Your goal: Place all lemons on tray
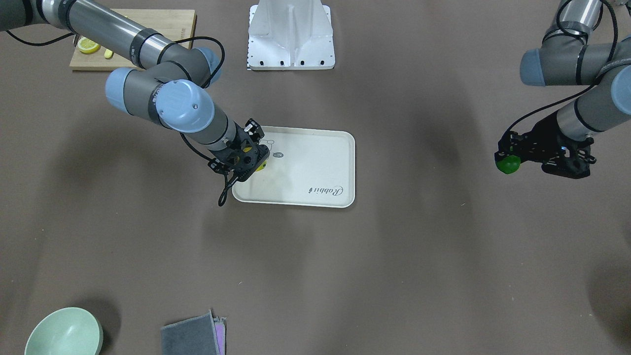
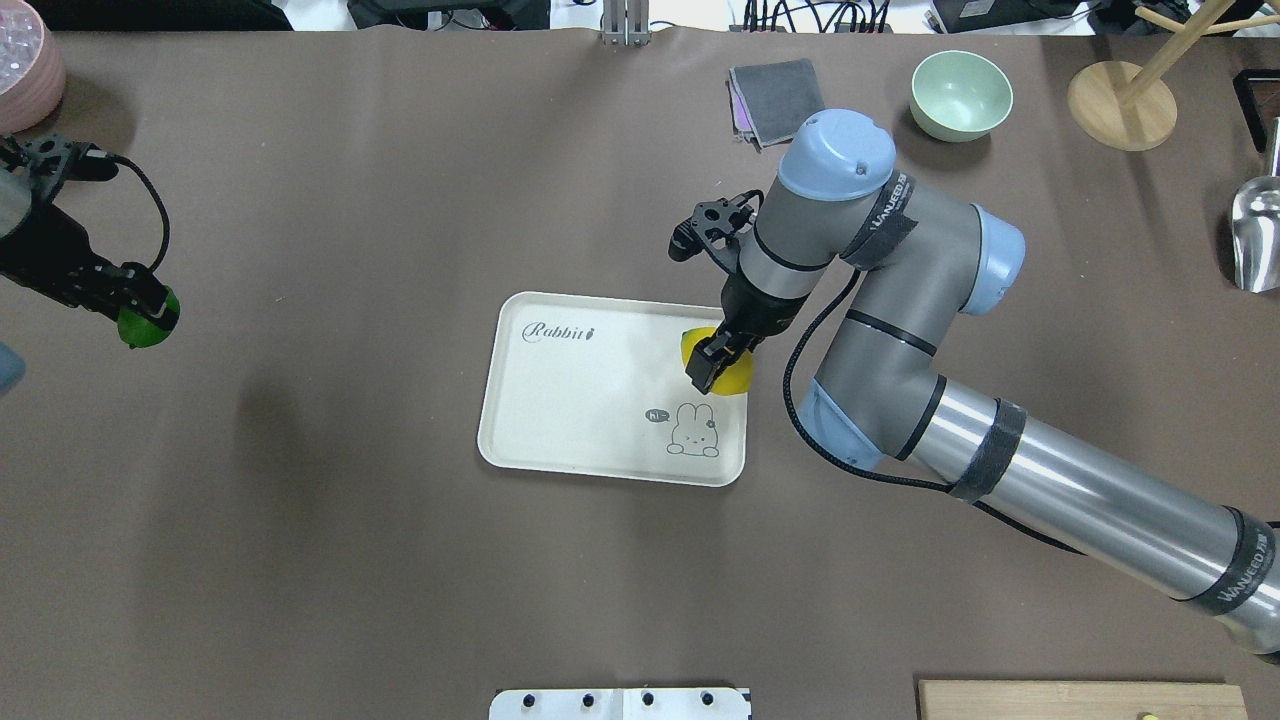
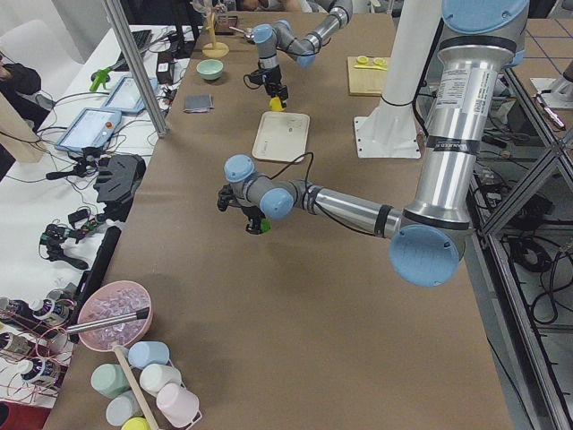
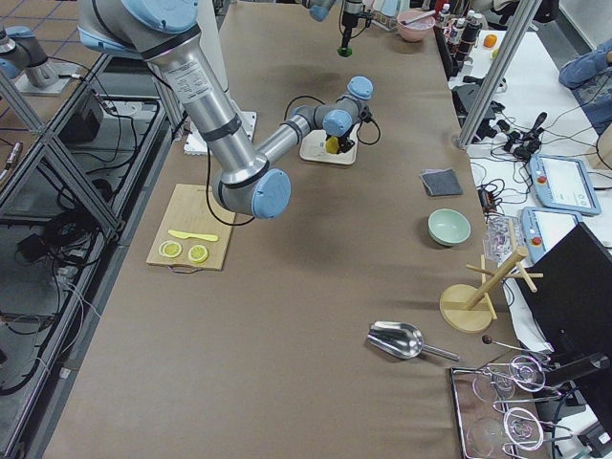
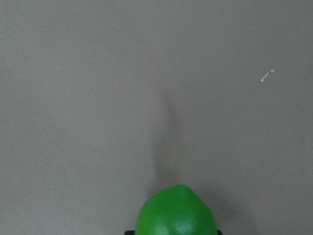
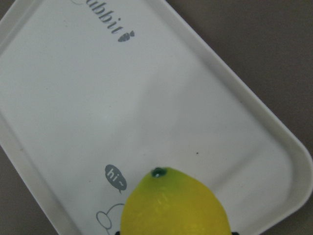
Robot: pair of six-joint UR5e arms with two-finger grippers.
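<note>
Over brown table (image 2: 300,560), my right gripper (image 2: 714,363) clamps the yellow lemon (image 6: 173,208) mid-body above the tray (image 2: 580,400), left gripper (image 2: 142,306) the green lemon (image 2: 146,330); both likely firm, slick

i find the right arm (image 2: 1050,480) and left arm (image 1: 562,61) built alike: silver tubes, dark grey joint housings, pale blue domed caps. the right arm wears black straps with white lettering; one cap (image 2: 835,150) shows small dark dots. black cable loops beside each wrist. right gripper (image 2: 712,365) and left gripper (image 1: 508,160) are black open frames. the white base (image 1: 291,37) has a row of dark holes.
</note>
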